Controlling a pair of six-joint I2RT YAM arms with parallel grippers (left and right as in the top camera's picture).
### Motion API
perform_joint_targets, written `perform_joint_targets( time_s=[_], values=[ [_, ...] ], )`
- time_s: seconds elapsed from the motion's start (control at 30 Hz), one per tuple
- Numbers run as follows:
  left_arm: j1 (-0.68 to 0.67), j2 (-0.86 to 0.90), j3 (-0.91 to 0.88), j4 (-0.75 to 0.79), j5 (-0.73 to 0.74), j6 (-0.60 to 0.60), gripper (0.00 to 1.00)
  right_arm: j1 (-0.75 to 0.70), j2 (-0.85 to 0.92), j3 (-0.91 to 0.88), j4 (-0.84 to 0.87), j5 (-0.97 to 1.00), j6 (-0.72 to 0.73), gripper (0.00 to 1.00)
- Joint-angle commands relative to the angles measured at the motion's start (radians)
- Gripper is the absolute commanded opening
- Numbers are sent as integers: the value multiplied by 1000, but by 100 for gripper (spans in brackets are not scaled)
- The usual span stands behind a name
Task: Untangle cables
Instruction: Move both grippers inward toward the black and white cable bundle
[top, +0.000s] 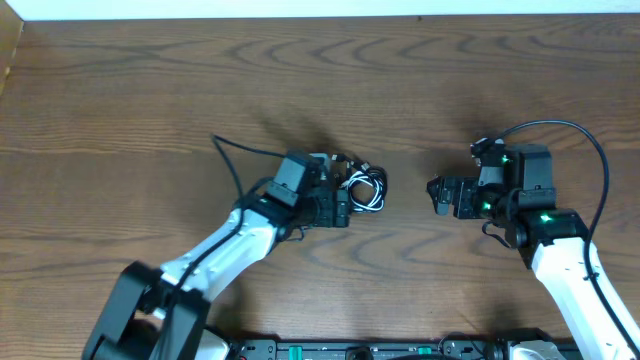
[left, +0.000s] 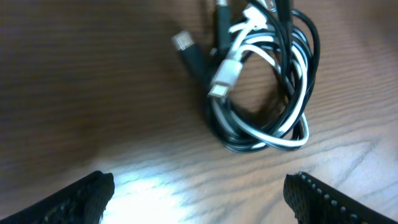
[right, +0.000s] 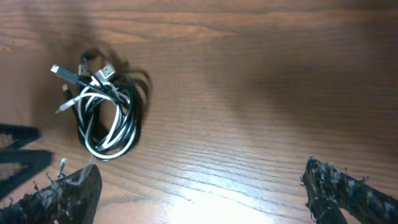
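Note:
The white cable (top: 372, 196) and the black cable (top: 366, 176) lie coiled together in one small tangle on the wooden table. In the left wrist view the white cable (left: 283, 134) loops through the black cable (left: 311, 43), plug ends at the top. In the right wrist view the white cable (right: 102, 148) and black cable (right: 134, 118) lie at the left. My left gripper (top: 345, 211) (left: 199, 199) is open, just left of the tangle, nothing between its fingers. My right gripper (top: 438, 196) (right: 199, 193) is open and empty, to the right of the tangle.
The wooden table (top: 150, 90) fills the view. A thick black arm cable (top: 232, 165) curves behind my left arm and another (top: 590, 140) arcs over my right arm. The table's far edge (top: 300, 17) meets a pale wall.

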Motion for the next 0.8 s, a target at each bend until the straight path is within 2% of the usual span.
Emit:
perform_joint_targets(
  time_s=[0.0, 0.13, 0.43, 0.5, 0.63, 0.7, 0.77],
  values=[
    [-36, 58, 12, 93, 11, -20, 92, 31, 20, 18, 12, -9, 34, 99],
    [-60, 106, 12, 187, 2, -20, 90, 53, 28, 18, 16, -9, 34, 99],
    [-92, 219, 12, 294, -24, -19, 70, 65, 28, 18, 19, -5, 34, 99],
    [-92, 219, 12, 315, -24, -19, 60, 65, 28, 18, 18, -5, 38, 99],
    [-92, 219, 12, 349, -23, -19, 24, 65, 28, 18, 20, -5, 42, 99],
    [-92, 219, 12, 341, -23, -19, 14, 65, 28, 18, 19, -5, 42, 99],
    [-92, 219, 12, 323, -23, -19, 11, 65, 29, 18, 19, -4, 41, 99]
  ],
)
